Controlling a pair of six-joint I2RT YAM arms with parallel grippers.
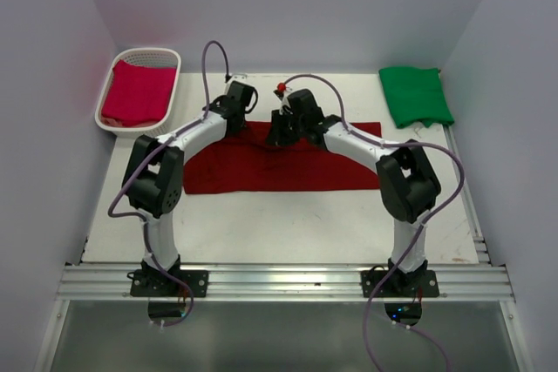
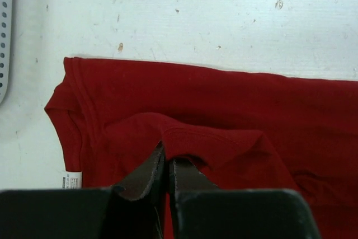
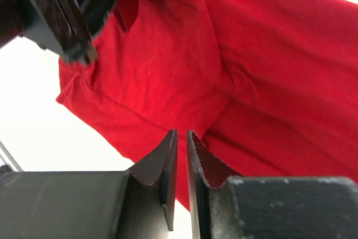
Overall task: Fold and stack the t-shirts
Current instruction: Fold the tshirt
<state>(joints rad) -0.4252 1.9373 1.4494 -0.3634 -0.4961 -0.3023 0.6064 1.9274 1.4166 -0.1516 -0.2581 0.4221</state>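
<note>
The dark maroon t-shirt [image 1: 288,167] lies spread across the middle of the table. My left gripper [image 1: 235,125] is at the shirt's back left edge. In the left wrist view the left gripper [image 2: 166,150] is shut on a raised fold of the maroon shirt [image 2: 224,104]. My right gripper [image 1: 281,134] is just right of it over the back edge. Its jaws [image 3: 182,134] are open a little, with the shirt [image 3: 251,54] close behind the tips and no cloth seen between them. The green t-shirt [image 1: 416,96] lies folded at the back right. The crimson t-shirt [image 1: 138,93] lies in the basket.
The white lattice basket [image 1: 171,58] stands at the back left; its rim shows in the left wrist view [image 2: 4,32]. Grey walls close in the table on three sides. The left gripper's fingers [image 3: 61,15] show at the top left of the right wrist view.
</note>
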